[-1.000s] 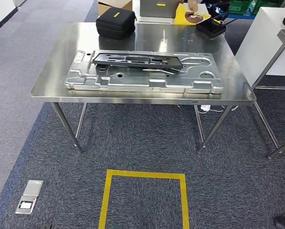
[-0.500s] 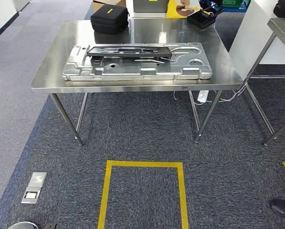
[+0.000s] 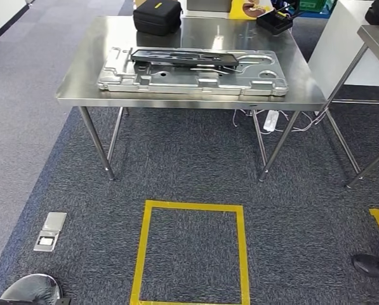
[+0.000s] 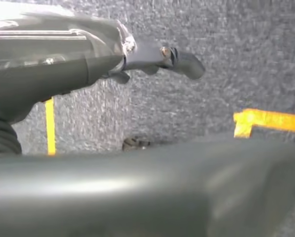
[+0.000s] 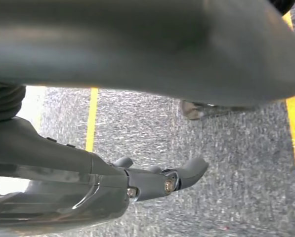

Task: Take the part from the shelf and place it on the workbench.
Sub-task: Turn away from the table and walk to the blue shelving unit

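Observation:
On the steel workbench (image 3: pixel 82 82) lies a large silver pressed-metal panel (image 3: pixel 192 81), and a long black flat part (image 3: pixel 185 58) rests on top of it. The bench stands a few steps ahead of me in the head view. My left hand (image 4: pixel 101 64) hangs over the grey carpet, its fingers (image 4: pixel 183 61) stretched out and holding nothing. My right hand (image 5: pixel 101 177) hangs the same way, its fingers (image 5: pixel 187 173) extended and empty. Both hands are far from the bench and the part.
A black case (image 3: pixel 157 16) and a black tray (image 3: pixel 275 21) sit at the bench's far side. A second steel table (image 3: pixel 376 35) stands to the right. A yellow taped square (image 3: pixel 146 248) marks the carpet before me, a floor socket (image 3: pixel 49 230) to its left, a person's shoe (image 3: pixel 371 265) at right.
The camera has moved: the bench now sits higher and farther off in the picture, with more carpet and the yellow square showing. The parts on the bench lie as before.

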You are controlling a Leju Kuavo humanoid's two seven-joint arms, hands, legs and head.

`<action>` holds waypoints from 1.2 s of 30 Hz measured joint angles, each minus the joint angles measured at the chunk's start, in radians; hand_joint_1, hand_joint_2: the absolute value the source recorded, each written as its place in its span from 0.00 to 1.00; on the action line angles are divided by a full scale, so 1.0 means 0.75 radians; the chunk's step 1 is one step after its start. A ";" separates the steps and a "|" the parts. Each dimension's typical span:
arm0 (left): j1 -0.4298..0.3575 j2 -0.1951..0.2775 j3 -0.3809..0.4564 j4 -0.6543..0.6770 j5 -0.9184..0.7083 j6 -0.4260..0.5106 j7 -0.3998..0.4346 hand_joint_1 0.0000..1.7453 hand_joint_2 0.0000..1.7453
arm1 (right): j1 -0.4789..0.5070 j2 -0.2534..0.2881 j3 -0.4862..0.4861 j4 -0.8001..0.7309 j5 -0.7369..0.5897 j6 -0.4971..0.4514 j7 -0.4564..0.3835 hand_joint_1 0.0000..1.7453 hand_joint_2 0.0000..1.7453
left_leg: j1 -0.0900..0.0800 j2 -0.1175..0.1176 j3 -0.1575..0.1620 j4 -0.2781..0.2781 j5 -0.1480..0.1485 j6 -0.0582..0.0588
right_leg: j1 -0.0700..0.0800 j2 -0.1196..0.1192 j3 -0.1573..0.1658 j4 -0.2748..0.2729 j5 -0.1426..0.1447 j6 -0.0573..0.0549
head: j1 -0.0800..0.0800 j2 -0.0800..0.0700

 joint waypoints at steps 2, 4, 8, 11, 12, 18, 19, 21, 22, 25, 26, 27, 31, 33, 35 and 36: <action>0.003 0.000 0.000 0.000 -0.002 0.008 0.008 0.00 1.00 | 0.000 0.000 -0.010 0.001 -0.006 0.000 0.030 0.00 0.75 | -0.003 0.001 -0.018 0.008 0.009 -0.001 | 0.000 0.001 -0.010 0.092 -0.032 0.003 | 0.000 0.000; 0.004 0.000 0.000 0.000 -0.005 0.010 0.012 0.00 1.00 | 0.000 0.000 -0.020 0.002 -0.014 0.000 0.072 0.00 1.00 | -0.004 0.001 -0.025 0.016 0.011 -0.002 | 0.000 0.002 0.079 -0.019 0.025 -0.001 | 0.000 0.000; -0.004 -0.002 -0.003 0.000 -0.014 0.007 0.006 0.00 1.00 | -0.006 0.004 -0.045 0.005 -0.037 0.011 0.138 0.00 1.00 | -0.016 0.001 -0.039 0.034 0.006 -0.013 | 0.003 0.004 0.231 -0.296 0.092 -0.023 | 0.000 0.000; -0.006 -0.002 -0.003 0.000 -0.015 -0.001 -0.015 0.00 1.00 | -0.004 0.010 -0.068 0.006 -0.053 0.027 0.159 0.00 1.00 | -0.016 0.000 -0.048 0.038 0.007 -0.013 | 0.006 0.003 0.228 -0.303 0.088 -0.025 | -0.002 0.000; -0.007 -0.002 -0.004 0.000 -0.016 -0.001 -0.019 0.00 1.00 | -0.004 0.012 -0.075 0.007 -0.055 0.030 0.164 0.00 1.00 | -0.014 -0.001 -0.048 0.037 0.008 -0.016 | 0.008 0.003 0.227 -0.303 0.088 -0.026 | -0.002 0.000; -0.011 -0.003 -0.007 0.000 -0.026 0.010 -0.027 0.00 1.00 | -0.007 0.017 -0.087 0.007 -0.039 0.053 0.192 0.00 1.00 | -0.006 -0.001 -0.050 0.034 0.015 -0.027 | 0.016 0.002 0.225 -0.300 0.089 -0.036 | -0.001 0.000; -0.011 -0.003 -0.007 0.000 -0.026 0.011 -0.029 0.00 1.00 | -0.007 0.017 -0.087 0.007 -0.037 0.054 0.192 0.00 1.00 | -0.006 -0.001 -0.050 0.034 0.015 -0.029 | 0.016 0.002 0.225 -0.300 0.089 -0.037 | -0.001 0.000; -0.012 -0.003 -0.007 0.000 -0.026 0.011 -0.031 0.00 1.00 | -0.007 0.017 -0.087 0.007 -0.035 0.055 0.191 0.00 1.00 | -0.006 -0.001 -0.051 0.034 0.016 -0.030 | 0.016 0.002 0.224 -0.299 0.089 -0.037 | -0.001 0.000; -0.012 -0.003 -0.007 0.000 -0.026 0.011 -0.031 0.00 1.00 | -0.007 0.017 -0.087 0.007 -0.034 0.057 0.190 0.00 1.00 | -0.006 -0.001 -0.051 0.034 0.016 -0.031 | 0.016 0.002 0.224 -0.299 0.089 -0.038 | -0.001 0.000; -0.012 -0.003 -0.007 0.000 -0.023 0.008 -0.037 0.00 1.00 | -0.007 0.017 -0.088 0.007 -0.036 0.072 0.182 0.00 1.00 | -0.007 -0.001 -0.052 0.034 0.016 -0.032 | 0.016 0.002 0.224 -0.299 0.090 -0.038 | -0.001 0.000; -0.012 -0.003 -0.007 0.000 -0.020 0.006 -0.038 0.00 1.00 | -0.007 0.017 -0.088 0.007 -0.038 0.077 0.177 0.00 1.00 | -0.007 -0.001 -0.052 0.034 0.016 -0.033 | 0.015 0.002 0.224 -0.299 0.090 -0.038 | -0.001 0.000; -0.012 -0.003 -0.007 0.000 -0.019 0.005 -0.040 0.00 1.00 | -0.007 0.017 -0.089 0.007 -0.039 0.081 0.172 0.00 1.00 | -0.008 -0.001 -0.052 0.034 0.016 -0.033 | 0.015 0.002 0.224 -0.299 0.090 -0.039 | -0.001 0.000; -0.011 -0.002 -0.008 0.000 -0.012 0.001 -0.041 0.00 1.00 | -0.006 0.017 -0.093 0.007 -0.041 0.094 0.158 0.00 1.00 | -0.011 -0.001 -0.052 0.035 0.016 -0.033 | 0.013 0.002 0.224 -0.299 0.091 -0.039 | -0.001 0.000; -0.005 -0.001 -0.027 0.000 0.005 0.001 -0.040 0.00 1.00 | -0.004 0.017 -0.087 0.006 -0.046 0.094 0.155 0.00 1.00 | -0.011 -0.001 -0.052 0.035 0.016 -0.033 | 0.012 0.002 0.224 -0.299 0.091 -0.039 | -0.001 0.000; 0.007 0.002 -0.070 0.000 0.045 0.002 -0.034 0.00 1.00 | 0.001 0.017 -0.067 0.004 -0.063 0.088 0.154 0.00 1.00 | -0.012 -0.001 -0.053 0.035 0.016 -0.033 | 0.012 0.002 0.223 -0.299 0.091 -0.039 | -0.001 0.000; 0.013 0.004 -0.097 0.000 0.072 0.003 -0.029 0.00 1.00 | 0.004 0.017 -0.054 0.002 -0.076 0.082 0.154 0.00 1.00 | -0.012 -0.001 -0.053 0.035 0.016 -0.033 | 0.011 0.002 0.223 -0.299 0.091 -0.039 | -0.001 0.000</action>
